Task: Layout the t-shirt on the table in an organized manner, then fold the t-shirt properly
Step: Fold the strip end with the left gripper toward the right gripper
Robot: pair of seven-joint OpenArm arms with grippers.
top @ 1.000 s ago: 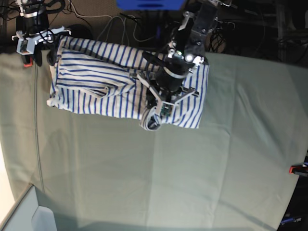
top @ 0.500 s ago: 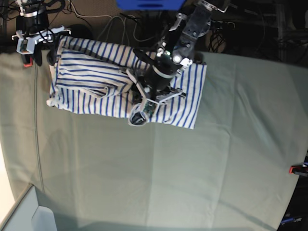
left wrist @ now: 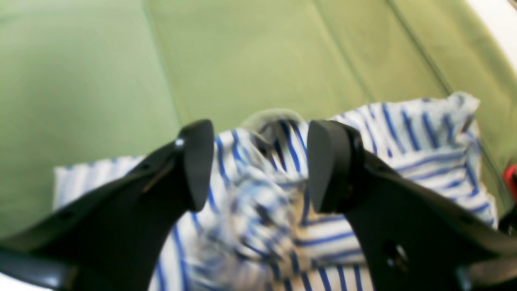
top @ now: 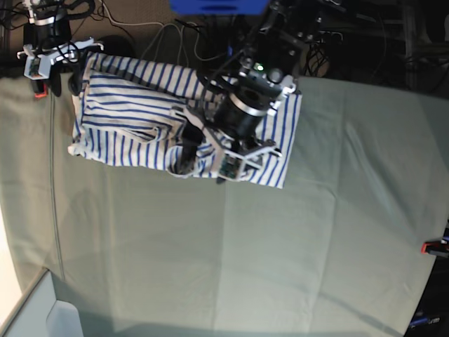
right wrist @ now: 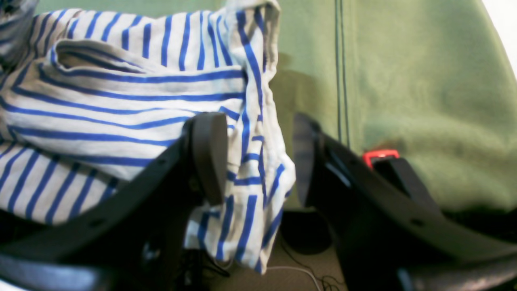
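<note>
T-shirt (top: pixel 133 116), white with blue stripes, lying bunched at table (top: pixel 280 246) twelve o'clock; left claw (left wrist: pixel 258 165) now closing, bunch shifted toward nine; right claw (right wrist: pixel 258 157) spread, cloth below jaws.

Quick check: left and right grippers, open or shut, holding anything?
Left gripper: open above the t-shirt, gripping nothing.
Right gripper: open, t-shirt edge lying below its fingers, not clamped.

- left gripper (left wrist: pixel 258 165) had matte black fingers with rounded pads and small screw holes.
- right gripper (right wrist: pixel 258 159) matched it.
- black cables ran along the arms.
</note>
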